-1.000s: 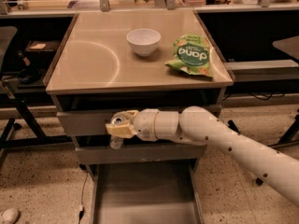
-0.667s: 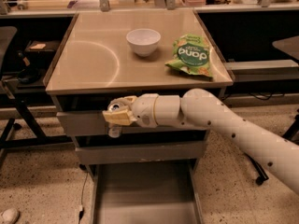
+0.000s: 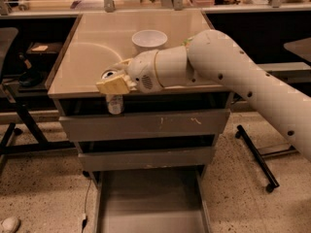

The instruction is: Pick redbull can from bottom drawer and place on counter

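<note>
The gripper (image 3: 114, 85) is clamped around the can (image 3: 115, 104). The can hangs upright just in front of the tabletop's (image 3: 82, 57) front edge, with its base below the rim. The surface lies behind and slightly above, so the can probably needs lifting first.

gripper (image 3: 111, 86) at counter (image 3: 82, 57) front edge, fingers (image 3: 119, 84) clamped over redbull can (image 3: 115, 104), hiding its middle; bottom drawer (image 3: 150, 198) cut off by lower edge; arm (image 3: 252, 76) runs off right.

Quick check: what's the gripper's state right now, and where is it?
Gripper: closed on the redbull can, at the front edge of the counter.
</note>
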You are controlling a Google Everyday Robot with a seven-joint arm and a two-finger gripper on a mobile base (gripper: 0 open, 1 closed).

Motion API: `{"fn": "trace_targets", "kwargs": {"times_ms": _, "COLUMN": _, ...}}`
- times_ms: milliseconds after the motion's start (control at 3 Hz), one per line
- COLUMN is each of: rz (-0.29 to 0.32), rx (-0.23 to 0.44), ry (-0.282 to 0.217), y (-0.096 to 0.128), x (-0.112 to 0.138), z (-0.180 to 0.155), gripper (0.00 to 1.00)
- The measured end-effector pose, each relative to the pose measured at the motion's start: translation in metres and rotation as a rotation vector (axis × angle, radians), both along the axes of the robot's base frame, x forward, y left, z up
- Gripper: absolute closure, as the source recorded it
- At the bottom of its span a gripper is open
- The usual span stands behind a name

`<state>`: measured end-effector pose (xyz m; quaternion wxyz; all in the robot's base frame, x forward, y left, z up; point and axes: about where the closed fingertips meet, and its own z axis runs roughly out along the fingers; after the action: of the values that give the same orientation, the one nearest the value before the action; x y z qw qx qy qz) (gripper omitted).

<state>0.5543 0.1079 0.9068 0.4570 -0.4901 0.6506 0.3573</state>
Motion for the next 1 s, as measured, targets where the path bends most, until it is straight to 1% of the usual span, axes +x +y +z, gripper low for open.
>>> {"fn": "trace_targets", "kwargs": {"times_ms": 333, "rz": 0.000, "rx": 0.000, "ry": 0.000, "y": 0.000, "x": 0.000, "z": 0.000, "gripper": 1.00}}
{"fn": "trace_targets", "kwargs": {"times_ms": 1000, "rz": 0.001, "rx": -0.047, "ry": -0.070, "y": -0.008, "x": 0.023, "z": 0.049, "gripper": 1.00}}
